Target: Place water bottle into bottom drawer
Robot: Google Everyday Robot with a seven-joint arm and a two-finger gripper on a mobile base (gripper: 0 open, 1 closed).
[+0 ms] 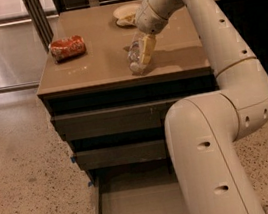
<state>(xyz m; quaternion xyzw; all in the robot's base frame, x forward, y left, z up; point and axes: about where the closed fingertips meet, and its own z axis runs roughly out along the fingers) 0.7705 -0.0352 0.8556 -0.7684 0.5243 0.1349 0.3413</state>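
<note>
At upper centre, the gripper (141, 52) fingers (148, 49) are open beside the bottle (135, 61) on the tabletop (93, 59); the bottom drawer (140, 210) is standing open below.

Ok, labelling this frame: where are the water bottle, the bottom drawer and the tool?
water bottle (136, 63), camera view, clear body.
bottom drawer (139, 207), camera view, bare floor.
tool (142, 51), camera view, its tip at the water bottle.
</note>
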